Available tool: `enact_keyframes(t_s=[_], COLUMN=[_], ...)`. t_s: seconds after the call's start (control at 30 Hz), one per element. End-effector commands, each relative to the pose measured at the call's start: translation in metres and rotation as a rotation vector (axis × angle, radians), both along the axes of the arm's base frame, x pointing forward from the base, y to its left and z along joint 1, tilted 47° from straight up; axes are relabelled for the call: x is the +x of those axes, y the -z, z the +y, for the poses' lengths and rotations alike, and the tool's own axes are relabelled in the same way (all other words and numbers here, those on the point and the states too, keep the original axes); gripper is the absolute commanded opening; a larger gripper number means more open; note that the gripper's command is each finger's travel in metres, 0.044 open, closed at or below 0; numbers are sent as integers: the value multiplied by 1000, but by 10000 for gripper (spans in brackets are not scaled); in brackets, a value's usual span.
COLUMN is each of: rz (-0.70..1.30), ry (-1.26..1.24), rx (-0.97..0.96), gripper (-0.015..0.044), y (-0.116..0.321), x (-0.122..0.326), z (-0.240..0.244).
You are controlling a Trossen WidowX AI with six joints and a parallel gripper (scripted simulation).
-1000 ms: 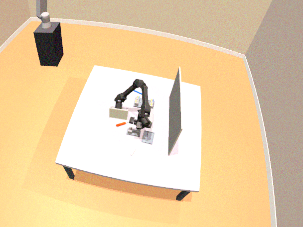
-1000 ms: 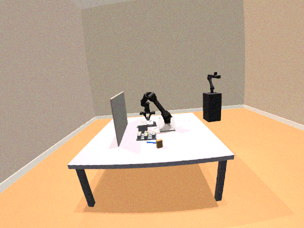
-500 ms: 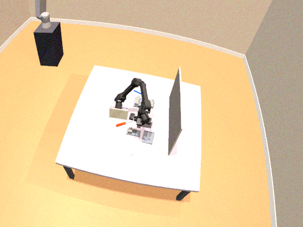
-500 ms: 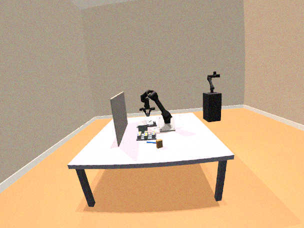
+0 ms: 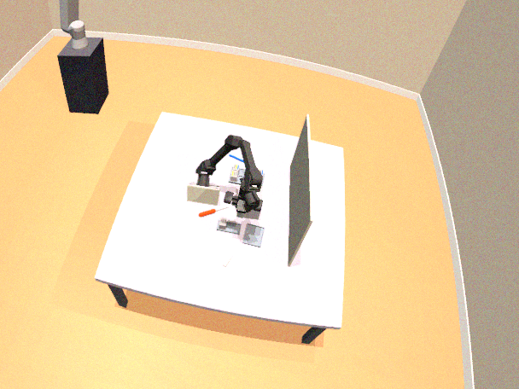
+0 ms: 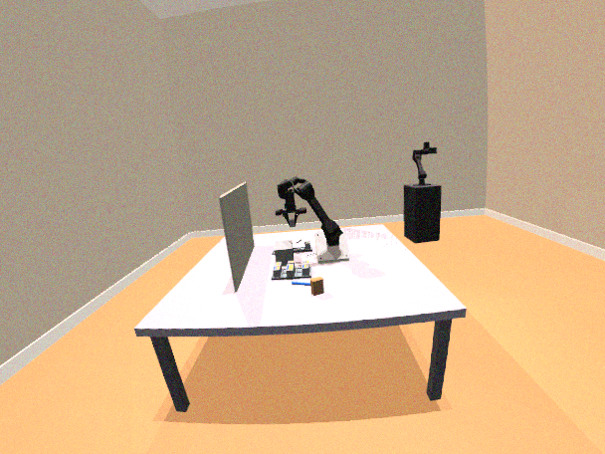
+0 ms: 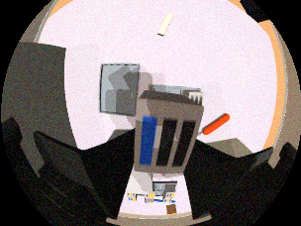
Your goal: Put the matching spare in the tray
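My gripper is shut on a grey box-shaped unit, held upright above the table. The face of the held unit toward the wrist camera has one blue bar and two black bars; no code is readable on it. The shallow grey tray lies below, left of the held unit in the wrist view. Beside it is a low grey rack bearing another grey unit. A second rack holds several units with yellow and blue marks. Their codes are too small to read.
A tall dark panel stands along one side. A dark block stands between the racks. An orange-handled screwdriver, a blue stick, a small brown block and a pale strip lie on the table.
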State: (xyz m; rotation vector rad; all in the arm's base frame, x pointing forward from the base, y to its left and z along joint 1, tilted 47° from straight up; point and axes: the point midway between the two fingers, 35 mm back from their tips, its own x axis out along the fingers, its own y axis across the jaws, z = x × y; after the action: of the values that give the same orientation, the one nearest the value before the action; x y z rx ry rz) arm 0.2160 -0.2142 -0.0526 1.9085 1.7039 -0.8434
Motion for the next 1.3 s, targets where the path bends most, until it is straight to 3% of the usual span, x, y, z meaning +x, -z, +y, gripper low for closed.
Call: enact_keyframes(t_s=[0.0,0.9,1.27], rz=[-1,-6,-5], ry=[2,2,3], rx=[2,3,4], gripper=[0,0,0], y=[2,20,12], x=[13,89,93], z=[-5,-23,-15])
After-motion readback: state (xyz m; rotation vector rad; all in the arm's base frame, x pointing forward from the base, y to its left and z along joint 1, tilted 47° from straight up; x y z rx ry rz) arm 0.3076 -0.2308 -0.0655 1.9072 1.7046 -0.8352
